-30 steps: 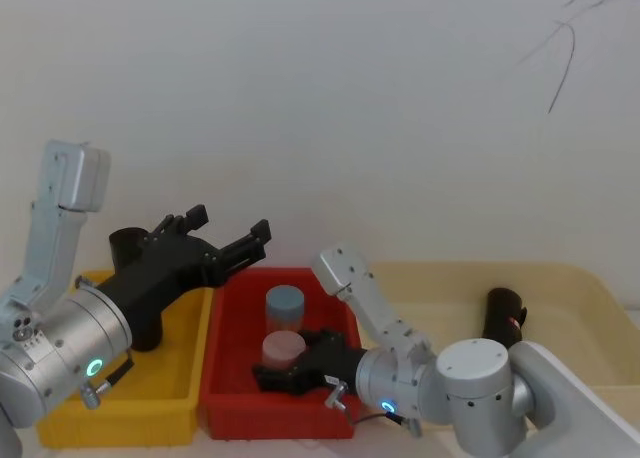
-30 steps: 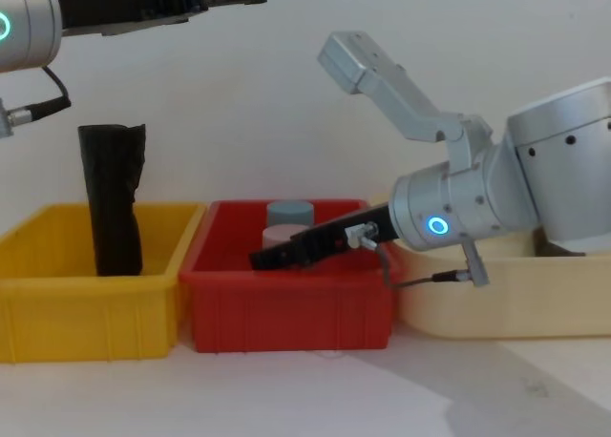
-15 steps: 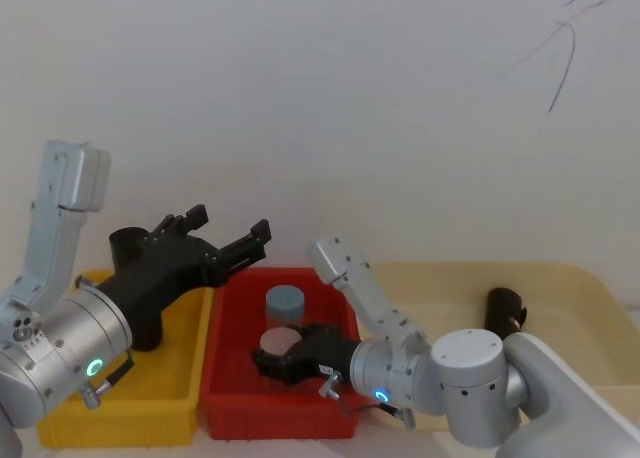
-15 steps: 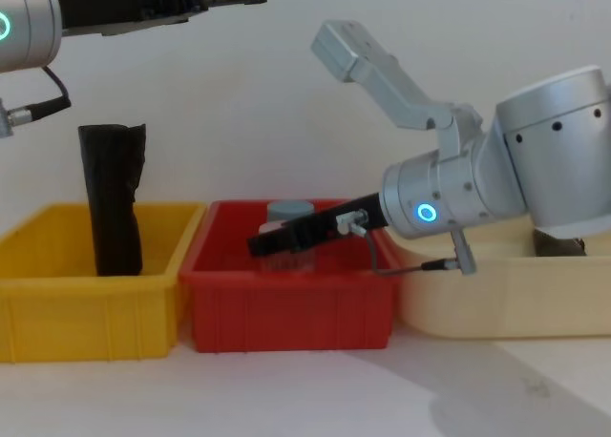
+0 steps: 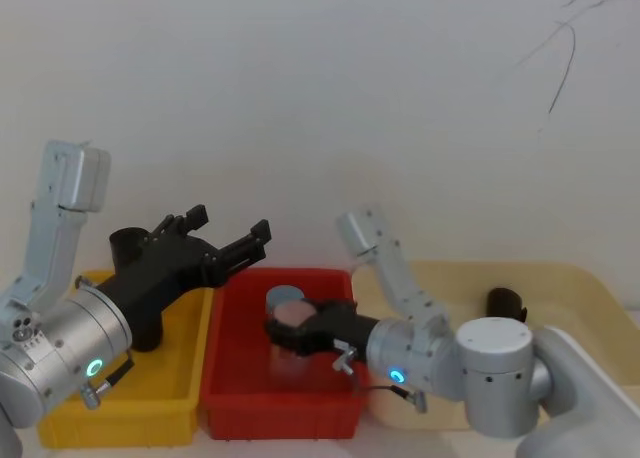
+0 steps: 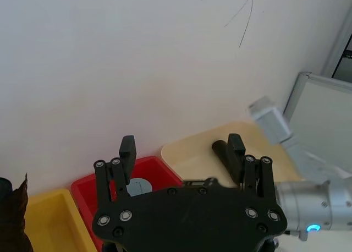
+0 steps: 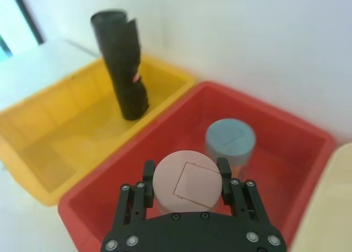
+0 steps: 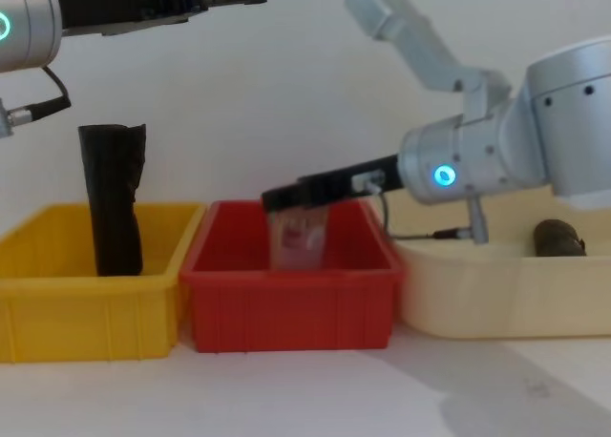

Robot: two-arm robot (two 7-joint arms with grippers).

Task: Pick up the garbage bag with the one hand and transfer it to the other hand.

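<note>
Lifting a pink-lidded jar [image 7: 187,184] out of the red bin [image 5: 232,380], right gripper [image 7: 186,179] jaws pinching it; left gripper [image 5: 222,241] hovering, jaws spread; garbage bag [image 8: 113,197] standing ungrasped in the yellow bin [image 8: 57,313], transfer not yet beginning

A plain white wall [image 5: 330,98] fills the space behind the work area, evenly lit and matte. High on the wall, toward its right side, a thin dark scratch or crack [image 5: 565,53] curves downward with a few finer branching lines at its top. Below the wall, a pale tabletop [image 8: 315,394] runs forward, carrying soft grey shadows. Beside the wall's far edge stand a grey vertical frame [image 6: 341,43] and a whitish panel [image 6: 319,120].
</note>
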